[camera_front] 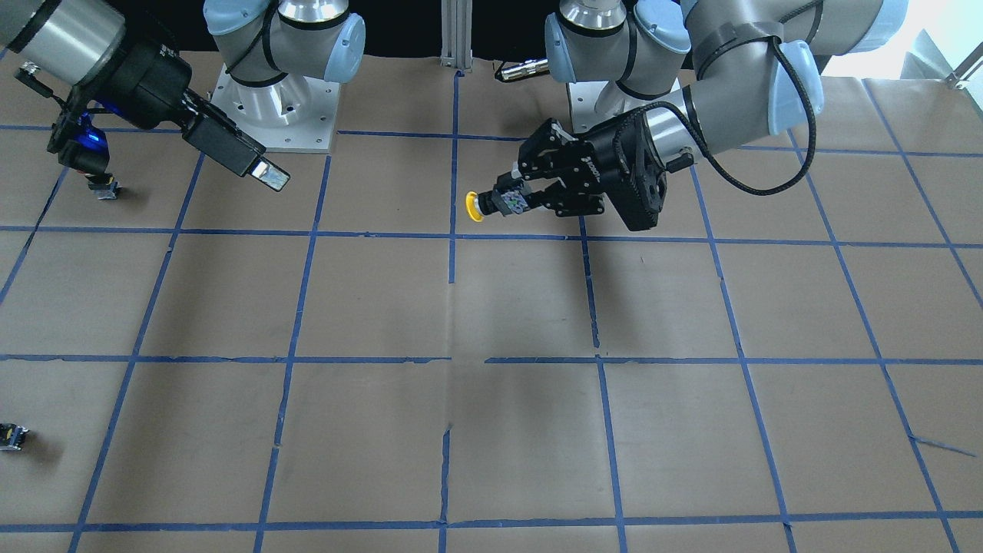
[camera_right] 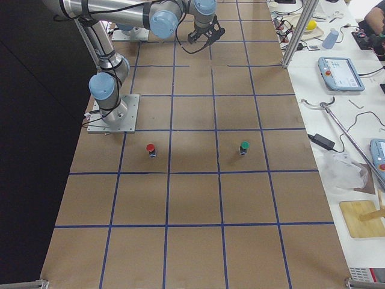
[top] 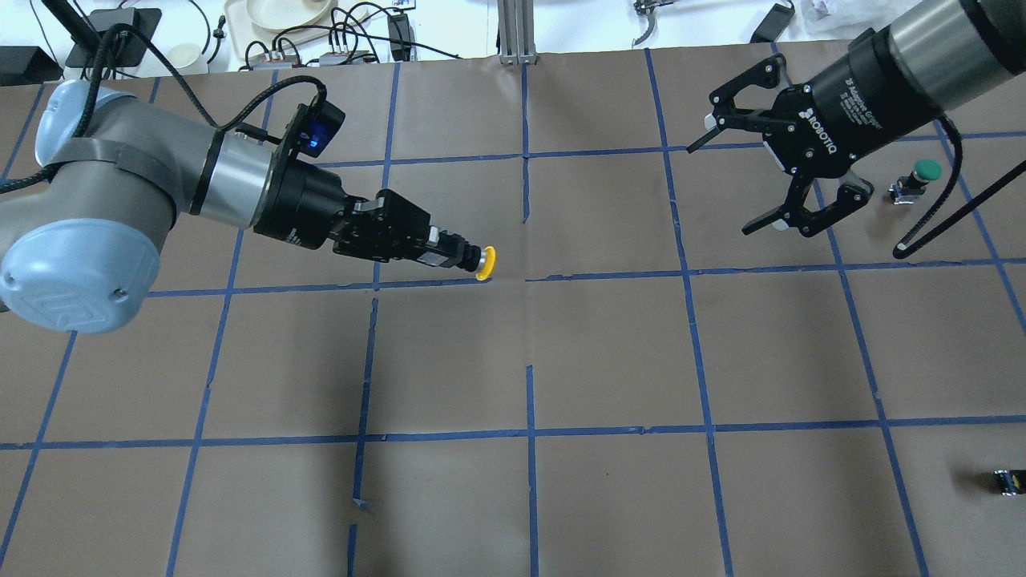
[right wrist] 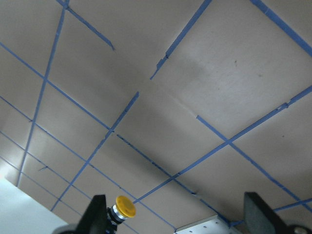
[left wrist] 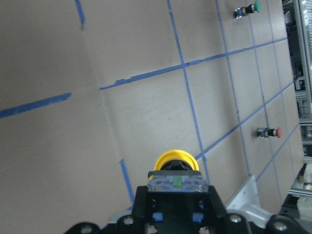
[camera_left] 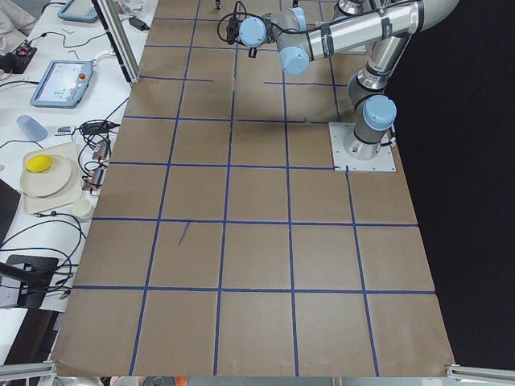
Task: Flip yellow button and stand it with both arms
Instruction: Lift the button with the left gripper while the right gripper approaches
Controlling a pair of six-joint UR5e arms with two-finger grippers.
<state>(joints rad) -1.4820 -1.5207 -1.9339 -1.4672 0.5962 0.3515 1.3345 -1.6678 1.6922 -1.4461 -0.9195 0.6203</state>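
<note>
Handover pending: yellow button in the left pincer, right arm waiting.

My left pincer [top: 445, 248] was clamped on the body of the yellow button [top: 484, 263], which was tilted above the worktop [top: 609, 344], cap aimed down and rightward. The right pincer [top: 723, 186] stood spread wide, well apart. I judged the next move was for it to close in and take the cap end. The only container, a side-bench tray [camera_left: 68, 153], held a plate with something yellow.

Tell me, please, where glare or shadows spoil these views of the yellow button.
Front-facing view: top right corner blown white, yellow button clear in the left gripper. Overhead view: soft arm shadow on the table. Right wrist view: lower left corner washed out.
</note>
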